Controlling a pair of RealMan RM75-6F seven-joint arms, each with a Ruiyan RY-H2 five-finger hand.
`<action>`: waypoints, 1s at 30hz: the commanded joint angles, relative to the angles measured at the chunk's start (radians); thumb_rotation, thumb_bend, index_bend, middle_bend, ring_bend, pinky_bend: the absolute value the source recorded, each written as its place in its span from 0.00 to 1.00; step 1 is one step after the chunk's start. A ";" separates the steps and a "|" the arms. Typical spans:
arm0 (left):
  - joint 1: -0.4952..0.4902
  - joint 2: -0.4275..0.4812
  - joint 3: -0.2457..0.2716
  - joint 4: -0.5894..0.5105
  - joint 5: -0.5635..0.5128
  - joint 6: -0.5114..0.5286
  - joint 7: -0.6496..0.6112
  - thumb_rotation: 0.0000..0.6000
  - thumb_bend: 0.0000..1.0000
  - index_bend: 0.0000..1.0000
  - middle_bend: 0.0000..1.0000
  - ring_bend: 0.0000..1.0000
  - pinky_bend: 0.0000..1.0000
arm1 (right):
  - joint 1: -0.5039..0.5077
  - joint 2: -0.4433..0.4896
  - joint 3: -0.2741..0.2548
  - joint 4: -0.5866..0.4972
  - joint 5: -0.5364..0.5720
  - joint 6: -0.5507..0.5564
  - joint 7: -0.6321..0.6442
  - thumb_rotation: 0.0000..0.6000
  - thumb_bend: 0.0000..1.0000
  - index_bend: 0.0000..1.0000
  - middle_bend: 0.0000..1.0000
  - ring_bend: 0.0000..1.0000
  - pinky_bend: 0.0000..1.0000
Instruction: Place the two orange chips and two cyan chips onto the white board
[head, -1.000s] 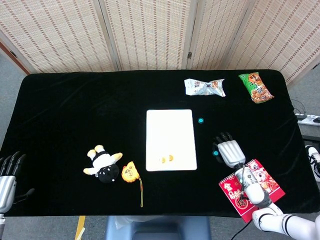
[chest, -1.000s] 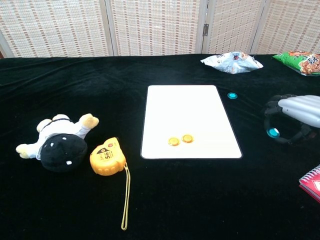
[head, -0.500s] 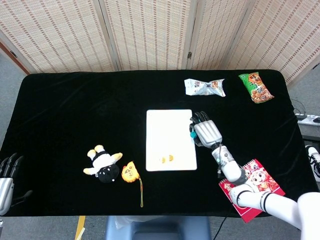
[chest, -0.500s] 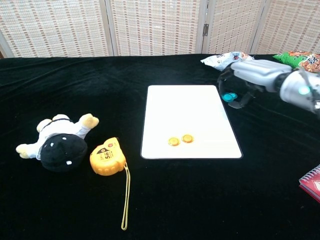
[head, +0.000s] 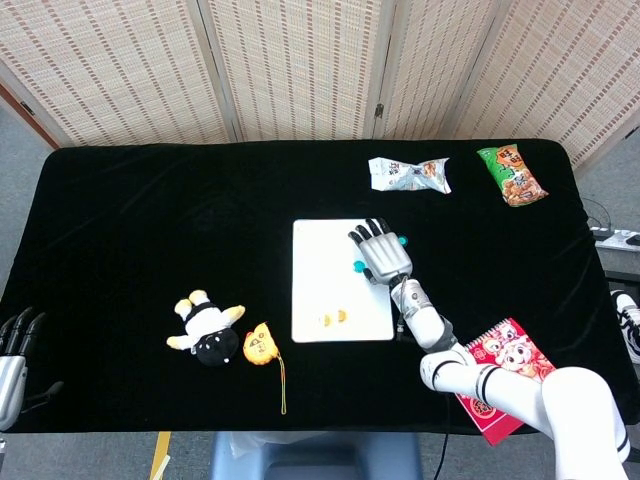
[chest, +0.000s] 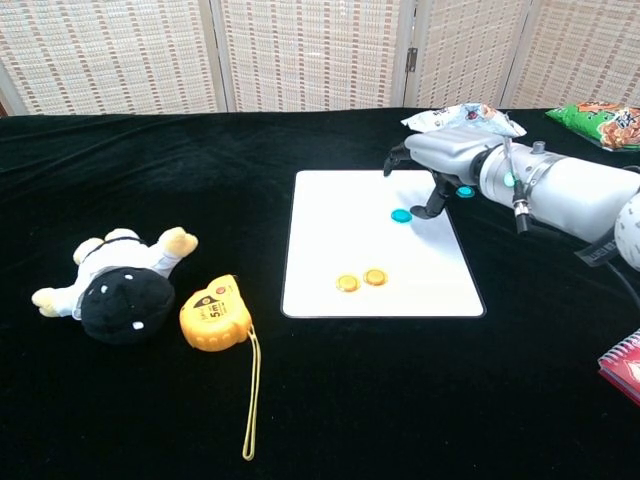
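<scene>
Chips are split between goal and counter: two orange chips (chest: 361, 280) lie side by side near the front edge of the white board (chest: 330, 240), which suits the task, and one cyan chip (chest: 401, 215) shows on or just above the board's right half, at the fingertips of the right hand (chest: 440, 160). That hand hovers palm down over the board's far right corner, fingers drooping toward the chip. Whether it is pinching the chip or has let it go, I cannot tell; the chest view shows the chip just beside a dark fingertip. The second cyan chip (chest: 465, 191) lies on the black counter (chest: 330, 400) just off the board's right edge, partly behind the hand, so it seems the next one to fetch. The left hand (head: 15, 345) rests at the counter's near left corner, fingers apart and holding nothing, clear of the work.
</scene>
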 joint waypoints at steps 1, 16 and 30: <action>0.000 -0.001 0.000 0.002 -0.001 -0.001 -0.003 1.00 0.17 0.00 0.05 0.07 0.00 | -0.004 0.014 0.003 0.000 0.019 0.013 -0.003 1.00 0.30 0.07 0.07 0.01 0.00; -0.010 -0.008 0.000 -0.001 0.011 -0.010 -0.004 1.00 0.17 0.00 0.05 0.07 0.00 | -0.047 0.051 -0.008 0.141 0.128 -0.021 0.035 1.00 0.30 0.33 0.11 0.03 0.00; -0.008 0.002 0.001 -0.015 0.001 -0.015 0.003 1.00 0.17 0.00 0.05 0.07 0.00 | 0.029 -0.065 -0.004 0.326 0.135 -0.095 0.028 1.00 0.30 0.34 0.12 0.02 0.00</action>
